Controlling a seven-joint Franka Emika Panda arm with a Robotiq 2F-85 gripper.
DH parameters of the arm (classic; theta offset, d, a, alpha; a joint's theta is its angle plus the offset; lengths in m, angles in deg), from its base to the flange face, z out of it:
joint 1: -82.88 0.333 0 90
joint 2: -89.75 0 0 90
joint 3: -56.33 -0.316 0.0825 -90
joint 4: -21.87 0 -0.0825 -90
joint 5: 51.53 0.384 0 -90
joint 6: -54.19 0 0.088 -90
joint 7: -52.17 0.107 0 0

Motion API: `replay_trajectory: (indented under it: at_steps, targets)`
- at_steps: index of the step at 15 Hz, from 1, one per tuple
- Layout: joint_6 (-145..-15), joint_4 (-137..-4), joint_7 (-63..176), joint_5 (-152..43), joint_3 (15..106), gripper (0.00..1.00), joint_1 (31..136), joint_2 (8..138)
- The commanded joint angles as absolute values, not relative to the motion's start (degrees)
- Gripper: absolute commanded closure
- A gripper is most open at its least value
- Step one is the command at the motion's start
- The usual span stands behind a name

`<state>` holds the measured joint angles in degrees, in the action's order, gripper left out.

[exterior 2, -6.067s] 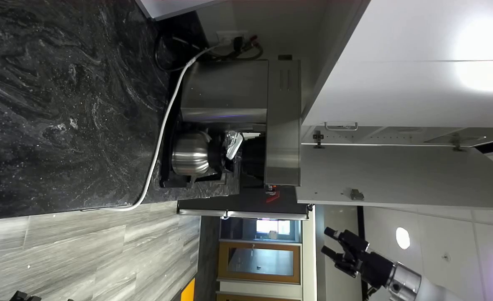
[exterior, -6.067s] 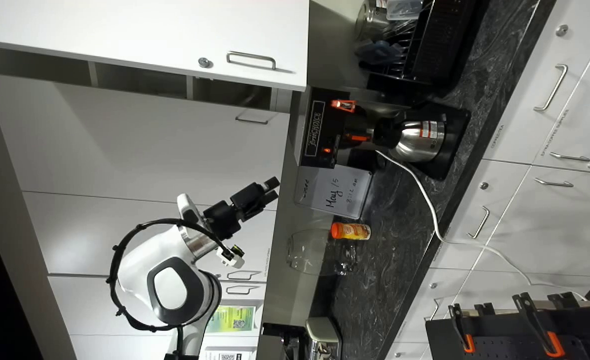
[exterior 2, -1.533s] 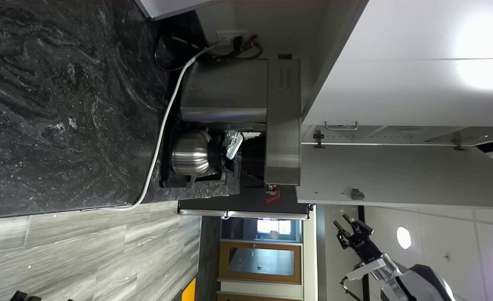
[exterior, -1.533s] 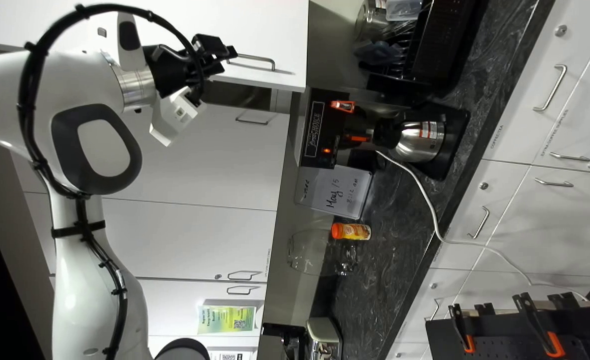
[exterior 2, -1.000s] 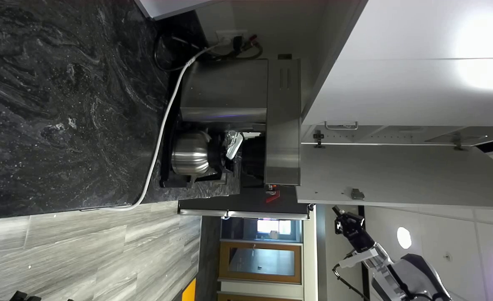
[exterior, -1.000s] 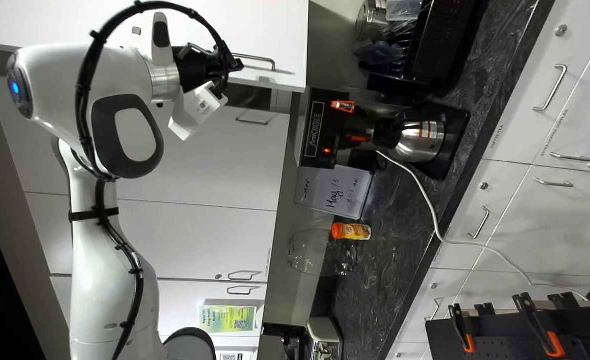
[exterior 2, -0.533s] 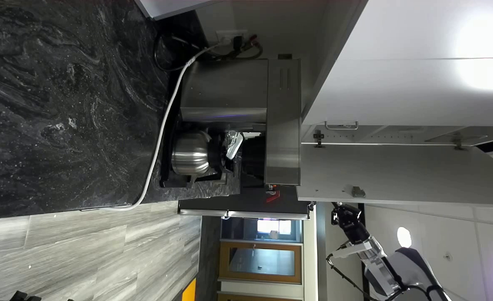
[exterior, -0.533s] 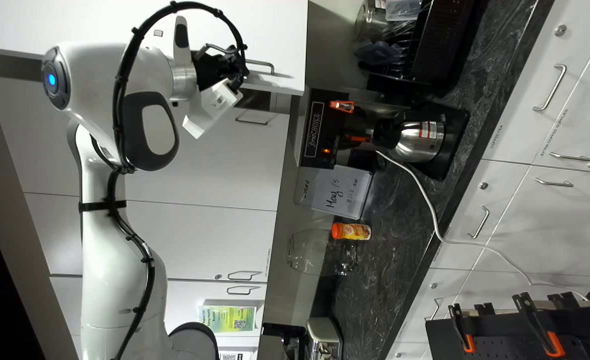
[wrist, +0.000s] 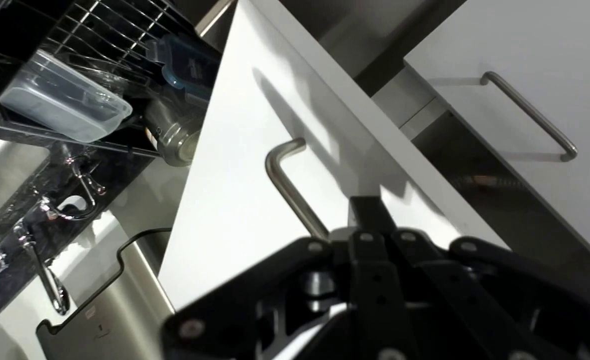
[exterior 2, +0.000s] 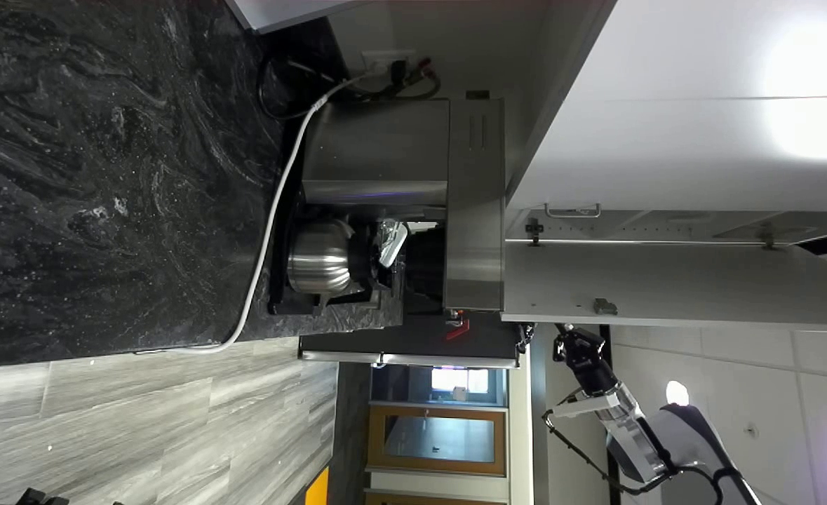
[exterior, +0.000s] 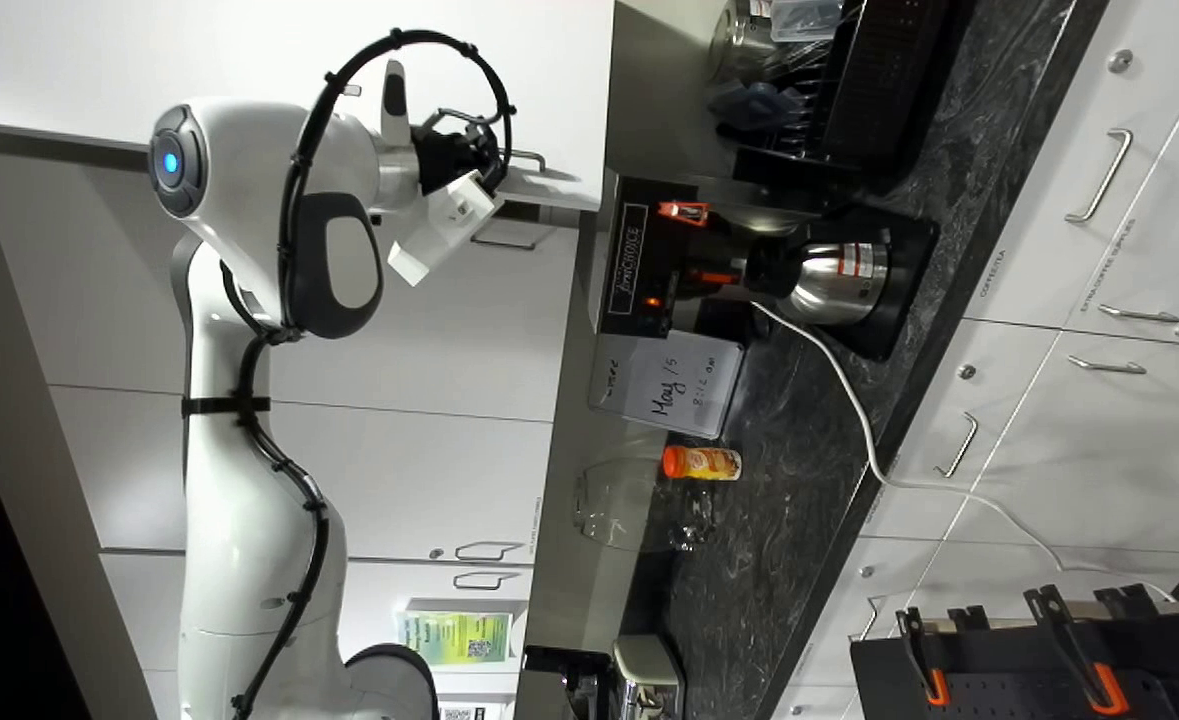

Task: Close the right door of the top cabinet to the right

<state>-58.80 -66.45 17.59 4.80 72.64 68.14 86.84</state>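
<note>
The right door (exterior: 239, 50) of the top cabinet (exterior: 469, 335) stands ajar; its inner face (exterior 2: 666, 280) shows in an exterior view. On its outer face, in the wrist view, a slim silver handle (wrist: 290, 196) runs close to the free edge. My gripper (wrist: 372, 207) is shut, with nothing seen between its fingers. Its tips lie between handle and free edge and appear to press on the door, though the contact point is hard to make out. In an exterior view the gripper (exterior 2: 562, 330) is just outside the door's edge, tips partly hidden.
The neighbouring door (exterior 2: 651, 154) of the same cabinet is flush. Below the cabinet stands a coffee maker (exterior: 639, 255) on the dark worktop (exterior: 799, 540), with a dish rack (exterior: 879, 100) beside it. A white cord (exterior 2: 273, 224) crosses the worktop.
The gripper's fingers stood apart some seconds ago and are now together. The arm has moved up to the door, which over the last half second has swung inward, narrowing the gap.
</note>
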Motion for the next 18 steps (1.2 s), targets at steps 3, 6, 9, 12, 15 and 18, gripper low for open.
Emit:
replay_trajectory:
  at_steps: [3,6,9,12,15,18]
  targets:
    - [-61.42,-68.05,12.69,5.61,69.37,1.0,69.27,87.3]
    - [-64.8,-68.28,10.61,5.45,67.59,1.0,70.36,87.07]
    - [-69.55,-68.47,8.08,5.21,65.81,1.0,71.8,86.71]
    - [-72.29,-67.6,6.91,5.1,64.46,1.0,72.92,85.65]
    - [-74.27,-66.65,6.14,4.93,63.39,1.0,73.78,84.75]
    - [-75.11,-65.25,5.68,4.56,62.61,1.0,74.28,84.05]
